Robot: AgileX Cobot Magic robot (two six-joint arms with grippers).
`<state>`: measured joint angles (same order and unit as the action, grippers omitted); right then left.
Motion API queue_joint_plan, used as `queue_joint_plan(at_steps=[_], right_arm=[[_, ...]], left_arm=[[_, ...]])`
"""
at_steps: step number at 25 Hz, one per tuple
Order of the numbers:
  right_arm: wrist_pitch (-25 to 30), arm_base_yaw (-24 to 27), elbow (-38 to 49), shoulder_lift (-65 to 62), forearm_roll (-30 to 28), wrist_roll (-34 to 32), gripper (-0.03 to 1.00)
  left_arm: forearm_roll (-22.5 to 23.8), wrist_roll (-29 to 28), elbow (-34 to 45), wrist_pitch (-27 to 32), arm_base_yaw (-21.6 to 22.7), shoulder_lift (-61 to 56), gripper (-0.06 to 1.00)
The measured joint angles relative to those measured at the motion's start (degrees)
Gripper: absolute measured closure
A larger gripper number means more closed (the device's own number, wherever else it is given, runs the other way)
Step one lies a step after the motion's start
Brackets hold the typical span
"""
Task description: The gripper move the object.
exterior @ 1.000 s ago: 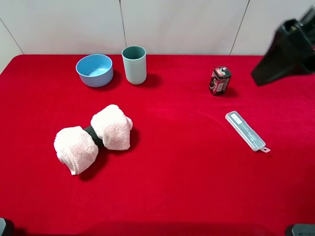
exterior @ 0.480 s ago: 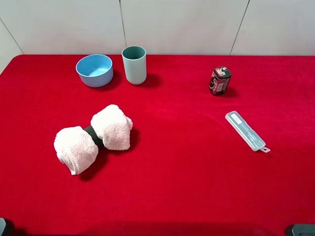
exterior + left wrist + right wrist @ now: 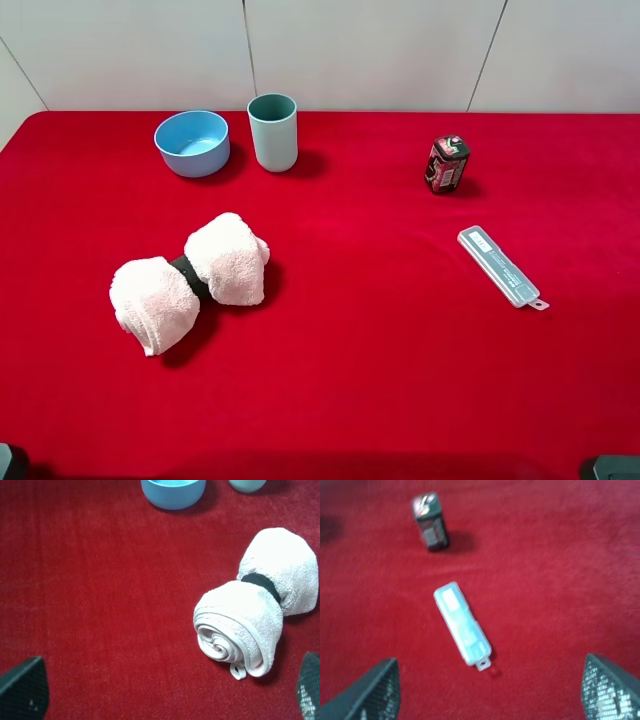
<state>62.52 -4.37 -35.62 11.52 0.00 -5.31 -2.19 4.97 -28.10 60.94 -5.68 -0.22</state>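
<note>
The object, a pale teal-green tumbler (image 3: 273,132), stands upright at the back of the red table, just right of the light-blue bowl (image 3: 192,142). Only its base edge (image 3: 246,484) shows in the left wrist view. No gripper is visible in the exterior high view. My left gripper (image 3: 165,692) is open above the cloth, with the rolled towel (image 3: 255,625) between it and the tumbler, and holds nothing. My right gripper (image 3: 490,692) is also open and empty, far from the tumbler, hovering near a clear plastic case (image 3: 462,625).
A pink towel roll with a dark band (image 3: 190,280) lies left of centre. A small dark red battery-like block (image 3: 447,164) stands at the back right, with the clear case (image 3: 503,266) in front of it. A white wall borders the table's far edge.
A second ago the right arm's dark body showed at the upper right of the exterior high view. It has withdrawn out of that view. The objects have not moved.
</note>
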Motion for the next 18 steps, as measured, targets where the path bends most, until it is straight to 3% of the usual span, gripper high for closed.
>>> queue_joint_plan(at_steps=[7, 18], right_arm=[[-0.2, 2.0, 0.7, -11.8, -4.1, 0.0, 0.41], [-3.4, 2.0, 6.7, -11.9, -3.0, 0.0, 0.41]], left_arm=[[0.0, 0.0, 0.0, 0.0, 0.0, 0.0, -0.04], [0.0, 0.0, 0.0, 0.0, 0.0, 0.0, -0.04]])
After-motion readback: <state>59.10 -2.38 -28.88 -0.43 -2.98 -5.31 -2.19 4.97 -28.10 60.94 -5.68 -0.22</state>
